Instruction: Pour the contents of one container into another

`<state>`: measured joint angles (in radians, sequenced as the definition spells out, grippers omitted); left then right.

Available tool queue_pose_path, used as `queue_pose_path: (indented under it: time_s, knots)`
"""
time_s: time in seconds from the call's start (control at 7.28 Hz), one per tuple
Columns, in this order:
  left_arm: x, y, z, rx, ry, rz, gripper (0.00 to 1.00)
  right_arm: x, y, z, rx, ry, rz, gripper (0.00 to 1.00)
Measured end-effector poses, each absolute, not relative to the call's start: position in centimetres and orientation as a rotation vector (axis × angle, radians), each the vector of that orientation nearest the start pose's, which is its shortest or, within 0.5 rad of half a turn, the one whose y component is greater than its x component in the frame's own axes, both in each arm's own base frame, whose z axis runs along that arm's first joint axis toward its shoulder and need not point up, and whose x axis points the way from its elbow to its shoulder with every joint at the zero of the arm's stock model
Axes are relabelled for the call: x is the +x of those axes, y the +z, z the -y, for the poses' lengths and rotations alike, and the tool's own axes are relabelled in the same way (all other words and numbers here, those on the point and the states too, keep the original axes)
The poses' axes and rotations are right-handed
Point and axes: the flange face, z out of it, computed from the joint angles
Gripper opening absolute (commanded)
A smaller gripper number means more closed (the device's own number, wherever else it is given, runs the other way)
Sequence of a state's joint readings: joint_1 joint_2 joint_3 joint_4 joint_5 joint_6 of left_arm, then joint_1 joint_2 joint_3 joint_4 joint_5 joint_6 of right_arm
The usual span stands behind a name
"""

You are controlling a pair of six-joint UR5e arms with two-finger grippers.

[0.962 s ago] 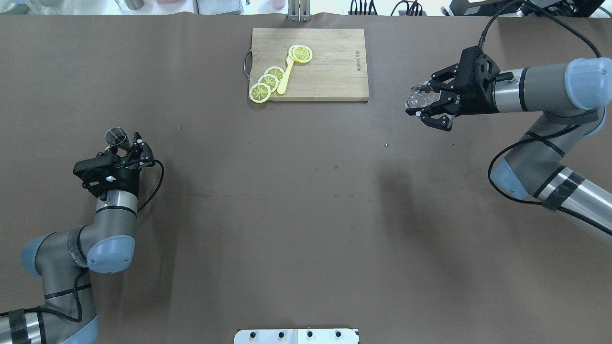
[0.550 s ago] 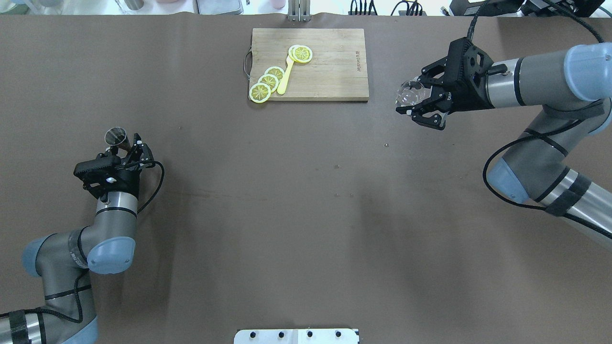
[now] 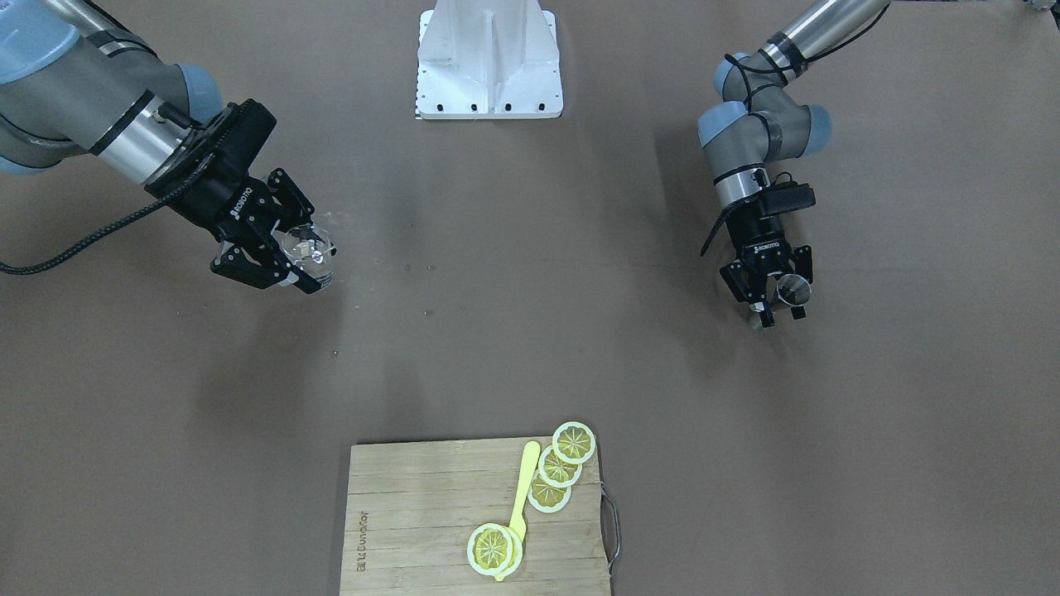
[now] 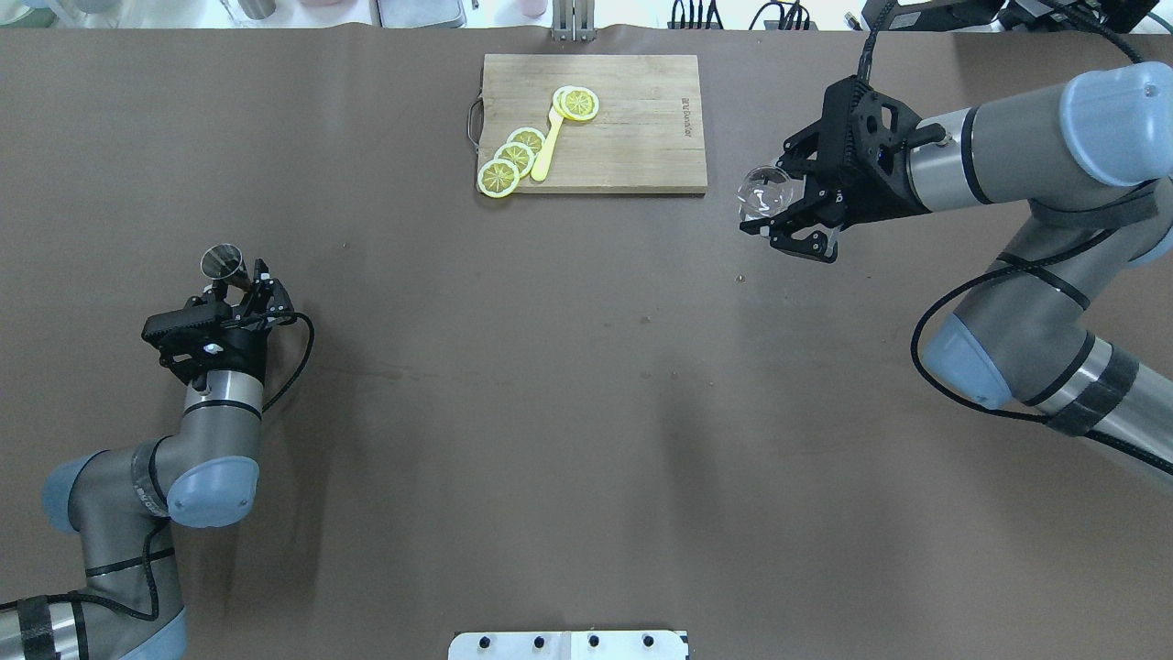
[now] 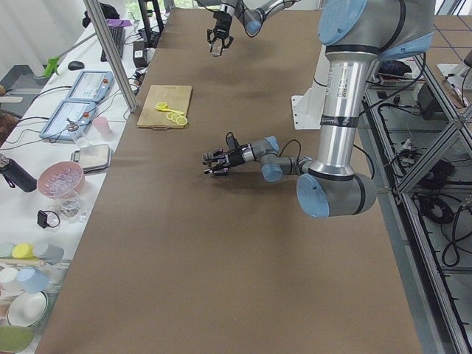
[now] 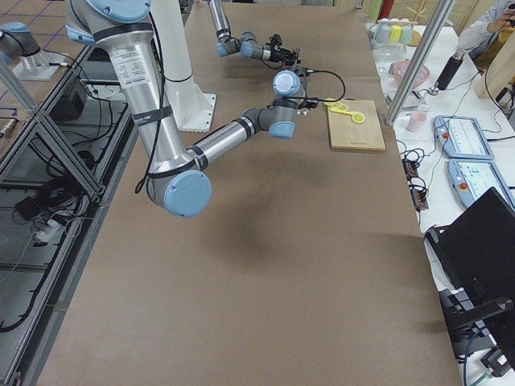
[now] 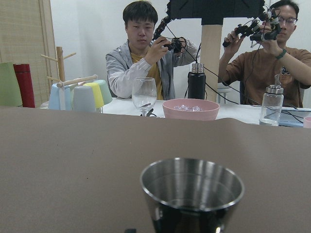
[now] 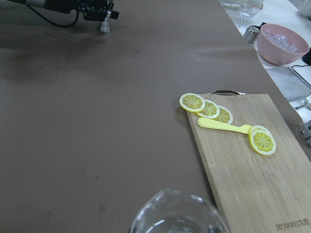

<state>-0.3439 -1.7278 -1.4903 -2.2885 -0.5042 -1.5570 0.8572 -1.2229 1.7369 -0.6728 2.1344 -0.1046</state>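
Brown bench [image 4: 568,440], both arms coming in from the near side. Nearest is the left tool [image 4: 240,280], low at the bench, with its jaws standing either side of the steel jigger [image 4: 223,261]. Jigger upright, seems to stand on the bench, mouth open upward; it fills the bottom of the left wrist view. Can't tell if the jaws actually press it or only bracket it.

Further out on the other side, the right tool [image 4: 766,209] is closed on the glass cup [image 4: 761,192]. Cup is held up off the bench, mouth roughly up, just beside the corner of the cutting board [image 4: 641,128]. Contents too clear to judge. Cup and jigger are well apart, a bit under half the bench width between them.

Far end: lemon slices [image 4: 513,156] and a yellow utensil [image 4: 548,147] on the board, people past the far edge.

Step as I judge it: carry the cup to the jigger; pour not begun. To do it well:
- Keep the cup level in transit.
- Arrive above the jigger, not at rim height, so nothing knocks it.
- Put the pour lip over the centre of the mouth, which is a small target.
- Tilt slowly.
- Left tool should grip firmly at the waist before any liquid goes.
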Motion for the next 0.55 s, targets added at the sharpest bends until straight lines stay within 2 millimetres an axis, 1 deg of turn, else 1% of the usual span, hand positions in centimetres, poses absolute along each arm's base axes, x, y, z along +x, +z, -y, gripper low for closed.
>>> queue_pose_path:
  time_s: [0.14, 0.27, 0.41, 0.55]
  knots:
    - [45.44, 51.50, 39.68, 1.137, -0.709, -0.535, 0.18, -32.42, 28.24, 49.45, 1.224, -1.055, 0.913, 0.00]
    - [45.43, 51.45, 39.68, 1.137, -0.709, -0.535, 0.02, -32.49, 28.15, 49.42, 1.219, -1.056, 0.921, 0.00]
    - [45.38, 51.26, 39.67, 1.137, -0.711, -0.539, 0.00, -32.57, 28.08, 49.26, 1.209, -1.061, 0.940, 0.00]
    - [45.12, 50.57, 39.66, 1.137, -0.720, -0.552, 0.00, -32.63, 28.02, 49.02, 1.194, -1.066, 0.967, 0.00]
